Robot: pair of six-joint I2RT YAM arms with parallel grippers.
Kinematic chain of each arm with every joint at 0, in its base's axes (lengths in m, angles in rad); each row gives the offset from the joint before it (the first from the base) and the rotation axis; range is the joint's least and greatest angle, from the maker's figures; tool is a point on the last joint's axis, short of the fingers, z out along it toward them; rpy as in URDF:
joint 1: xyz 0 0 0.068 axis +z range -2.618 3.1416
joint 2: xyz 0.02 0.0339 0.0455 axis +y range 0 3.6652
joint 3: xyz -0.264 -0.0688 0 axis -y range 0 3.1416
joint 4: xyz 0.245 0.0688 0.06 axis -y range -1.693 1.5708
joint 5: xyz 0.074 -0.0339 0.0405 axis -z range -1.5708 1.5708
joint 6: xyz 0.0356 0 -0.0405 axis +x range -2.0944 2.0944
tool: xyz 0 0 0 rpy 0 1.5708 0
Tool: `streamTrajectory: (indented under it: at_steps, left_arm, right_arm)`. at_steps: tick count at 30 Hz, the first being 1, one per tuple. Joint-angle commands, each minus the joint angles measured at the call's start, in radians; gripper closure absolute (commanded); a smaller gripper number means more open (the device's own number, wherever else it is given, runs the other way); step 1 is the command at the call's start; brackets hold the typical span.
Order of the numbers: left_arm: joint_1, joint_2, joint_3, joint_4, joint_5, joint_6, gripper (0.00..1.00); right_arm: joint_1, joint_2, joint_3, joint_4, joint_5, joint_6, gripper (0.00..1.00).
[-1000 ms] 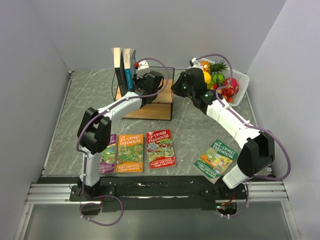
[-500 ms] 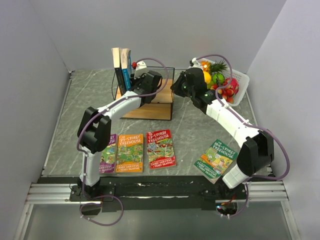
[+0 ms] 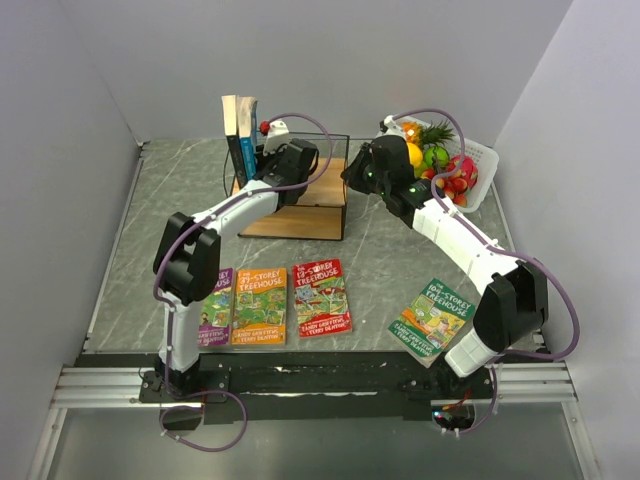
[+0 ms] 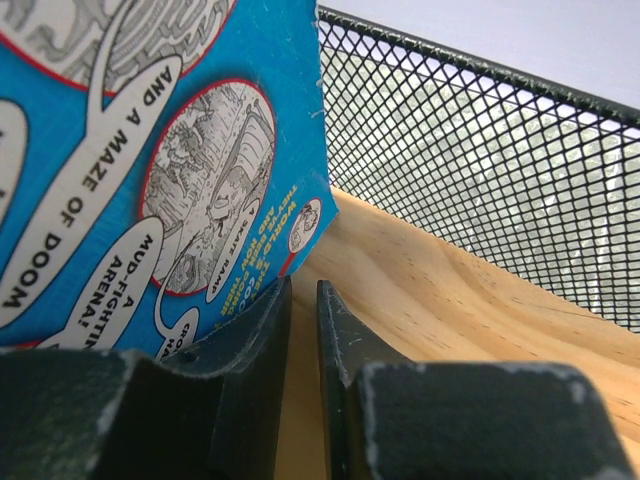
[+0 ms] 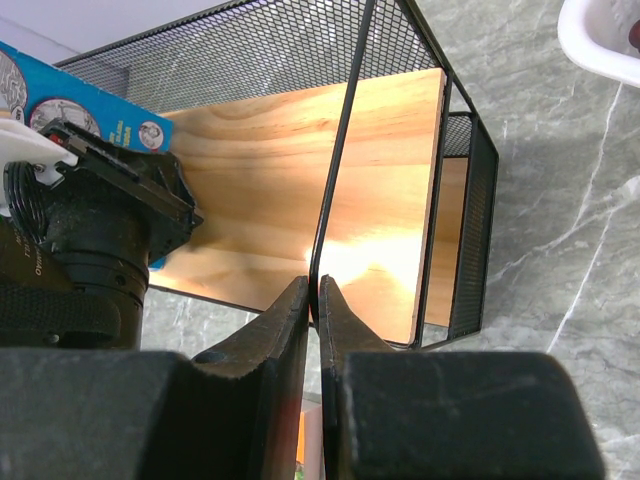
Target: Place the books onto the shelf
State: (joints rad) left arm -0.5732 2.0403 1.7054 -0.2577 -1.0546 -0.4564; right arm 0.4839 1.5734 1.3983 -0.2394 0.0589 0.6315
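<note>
At the back of the table [image 3: 150, 220], the shelf [image 3: 312, 213] is gripped by the right gripper [image 5: 312, 292], whose fingers are closed tight on the thin black wire of its frame. Two books [image 3: 240, 128] are stood upright at the shelf's left end. Beside the blue book [image 4: 150, 150], the left gripper [image 4: 303, 292] is held over the wooden board, its fingers parted by a narrow slit with nothing seen between them. Four other books [image 3: 322, 297] are laid flat near the arms' bases.
</note>
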Motion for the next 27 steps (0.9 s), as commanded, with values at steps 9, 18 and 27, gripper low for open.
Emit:
streamTrajectory:
  at_steps: [9,18,27]
  left_arm:
    - [-0.008,-0.049,-0.042,0.046,0.016,0.056,0.73]
    - [-0.106,-0.146,-0.053,0.103,0.022,0.128,0.68]
    - [-0.174,-0.233,-0.062,0.123,0.001,0.163,0.67]
  right_arm:
    - [-0.019,0.014,-0.009,-0.011,0.028,-0.006,0.79]
    - [-0.018,-0.019,0.008,-0.037,0.022,-0.013,0.48]
    - [-0.016,-0.082,0.010,-0.063,0.030,-0.021,0.28]
